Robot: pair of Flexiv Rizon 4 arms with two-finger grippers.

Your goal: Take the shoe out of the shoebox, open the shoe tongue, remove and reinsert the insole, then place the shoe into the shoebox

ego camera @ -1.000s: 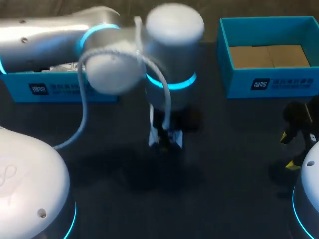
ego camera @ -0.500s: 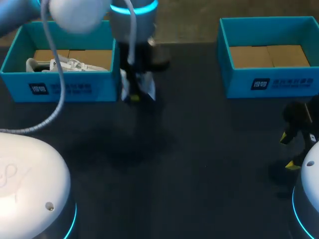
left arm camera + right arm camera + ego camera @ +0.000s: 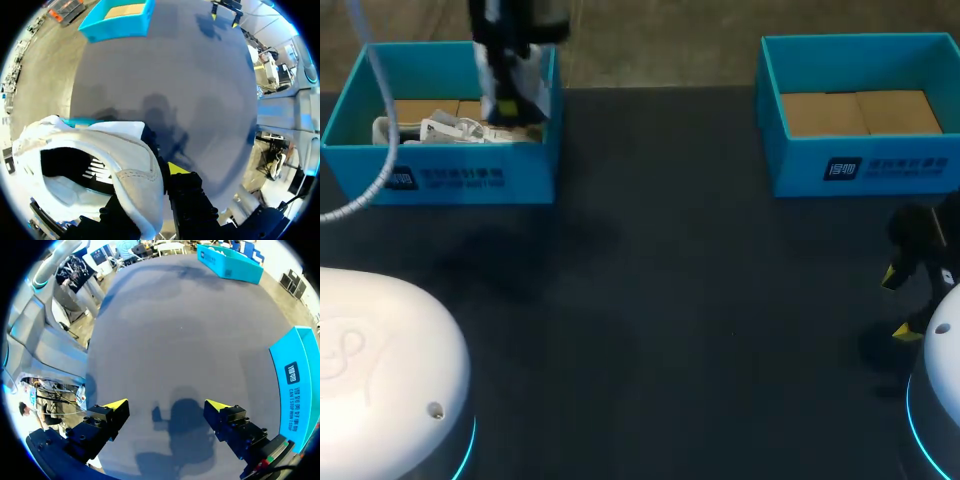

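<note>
My left gripper (image 3: 512, 100) hangs over the right end of the left blue shoebox (image 3: 450, 180), shut on the side wall of a white shoe (image 3: 527, 78). In the left wrist view the shoe (image 3: 125, 165) fills the space by the gripper (image 3: 150, 185), its dark inside showing. One yellow fingertip (image 3: 177, 168) shows and the shoe hides the other. Another white laced shoe (image 3: 440, 130) lies inside that box. My right gripper (image 3: 898, 303) stands open at the table's right edge, nothing between its fingers (image 3: 166, 406).
A second blue shoebox (image 3: 860, 170) stands at the back right, with a brown cardboard floor and nothing in it; it is close beside the right gripper (image 3: 295, 385). The dark tabletop (image 3: 670, 300) stretches between the boxes.
My left arm has swung from the table's middle back and to the left, carrying the white shoe over the left shoebox. The right arm has not moved.
</note>
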